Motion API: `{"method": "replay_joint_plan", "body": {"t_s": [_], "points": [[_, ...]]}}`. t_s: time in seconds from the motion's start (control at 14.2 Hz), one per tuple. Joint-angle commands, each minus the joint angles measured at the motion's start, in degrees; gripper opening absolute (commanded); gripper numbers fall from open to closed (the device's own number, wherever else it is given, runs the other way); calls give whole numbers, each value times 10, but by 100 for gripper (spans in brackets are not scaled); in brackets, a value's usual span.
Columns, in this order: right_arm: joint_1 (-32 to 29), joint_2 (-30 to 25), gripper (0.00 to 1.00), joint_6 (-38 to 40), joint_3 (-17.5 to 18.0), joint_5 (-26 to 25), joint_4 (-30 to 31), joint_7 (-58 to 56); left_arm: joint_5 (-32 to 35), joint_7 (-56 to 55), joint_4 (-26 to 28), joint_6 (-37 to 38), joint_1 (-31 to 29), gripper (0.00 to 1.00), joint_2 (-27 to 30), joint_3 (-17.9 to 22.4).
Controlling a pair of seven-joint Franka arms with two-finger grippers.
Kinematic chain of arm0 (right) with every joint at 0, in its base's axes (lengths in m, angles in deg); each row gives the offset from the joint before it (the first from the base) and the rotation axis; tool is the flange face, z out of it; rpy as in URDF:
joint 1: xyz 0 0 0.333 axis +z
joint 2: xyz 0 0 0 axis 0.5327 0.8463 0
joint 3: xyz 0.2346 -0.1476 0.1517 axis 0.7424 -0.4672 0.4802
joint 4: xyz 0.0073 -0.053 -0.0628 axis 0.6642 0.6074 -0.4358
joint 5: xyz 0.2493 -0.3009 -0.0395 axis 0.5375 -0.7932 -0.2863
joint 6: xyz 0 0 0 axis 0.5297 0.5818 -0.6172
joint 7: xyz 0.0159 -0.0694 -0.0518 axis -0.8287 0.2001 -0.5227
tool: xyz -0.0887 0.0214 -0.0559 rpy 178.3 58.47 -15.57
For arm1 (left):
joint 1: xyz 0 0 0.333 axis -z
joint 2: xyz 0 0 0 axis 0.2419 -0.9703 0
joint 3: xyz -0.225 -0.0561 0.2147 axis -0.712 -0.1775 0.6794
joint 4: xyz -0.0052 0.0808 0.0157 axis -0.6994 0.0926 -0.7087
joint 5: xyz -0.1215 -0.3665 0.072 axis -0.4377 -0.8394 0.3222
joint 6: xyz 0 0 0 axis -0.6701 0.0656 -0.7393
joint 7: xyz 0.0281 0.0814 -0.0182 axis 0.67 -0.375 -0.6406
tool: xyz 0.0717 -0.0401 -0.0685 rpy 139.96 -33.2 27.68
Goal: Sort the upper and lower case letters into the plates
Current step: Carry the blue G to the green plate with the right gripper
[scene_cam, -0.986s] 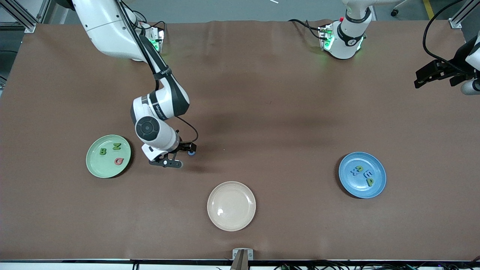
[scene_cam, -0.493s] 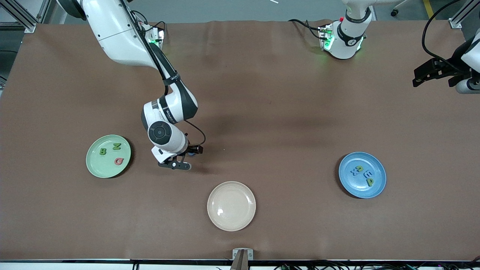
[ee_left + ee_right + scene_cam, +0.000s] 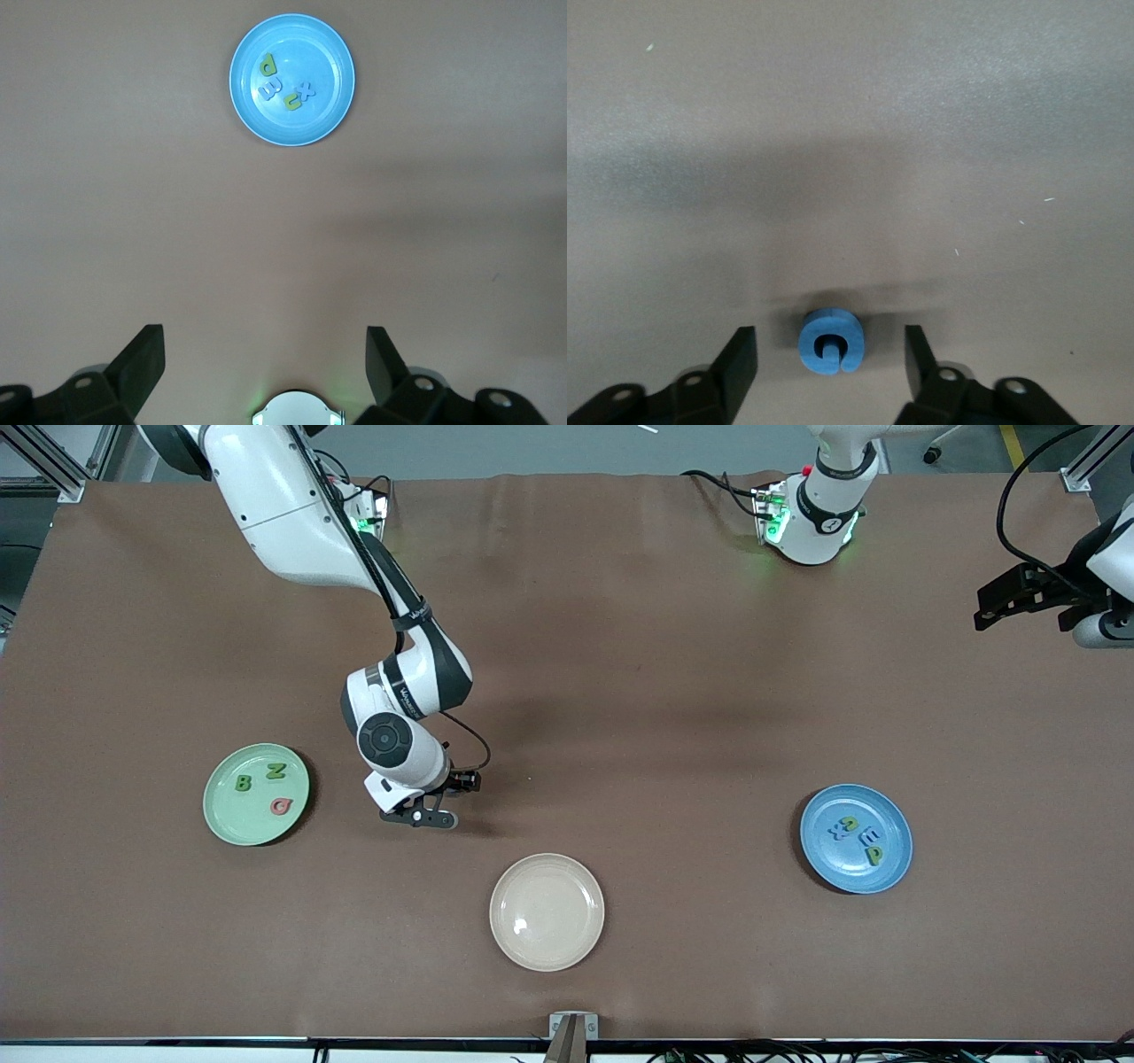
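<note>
A blue foam letter [image 3: 830, 342], shaped like a G, lies flat on the brown table. My right gripper [image 3: 830, 356] straddles it, open, with a gap showing between each finger and the letter. In the front view the right gripper [image 3: 442, 801] hangs low between the mint green plate [image 3: 223, 817] and the cream plate, and hides the letter. The green plate holds B, Z and a red G. Several letters lie in the blue plate [image 3: 824, 861] [image 3: 330, 58]. My left gripper [image 3: 1017, 599] [image 3: 266, 363] waits open and empty, high at its end of the table.
A cream-beige plate [image 3: 547, 911] sits bare near the table's front edge, nearer the front camera than the right gripper. Both arm bases [image 3: 811, 518] stand along the table's back edge. A small metal bracket [image 3: 572, 1027] is fixed at the front edge.
The right arm has shifted a little toward the left arm's end, and its fingers have narrowed around the blue letter. The left arm has barely moved.
</note>
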Motion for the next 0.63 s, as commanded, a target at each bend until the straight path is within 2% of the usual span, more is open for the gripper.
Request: {"method": "replay_joint_plan", "body": {"t_s": [0.0, 0.14, 0.35, 0.56], "points": [[11, 10, 70, -7, -7, 0, -7, 11, -4, 12, 6, -2, -2, 100, 4, 1], [11, 11, 66, -12, -7, 0, -6, 11, -4, 12, 5, -2, -2, 100, 5, 2], [11, 11, 52, -12, -8, -1, -5, 11, -3, 12, 6, -2, -1, 100, 4, 2], [11, 11, 35, -12, -8, -1, -4, 11, -3, 12, 6, -2, -1, 100, 5, 2]]}}
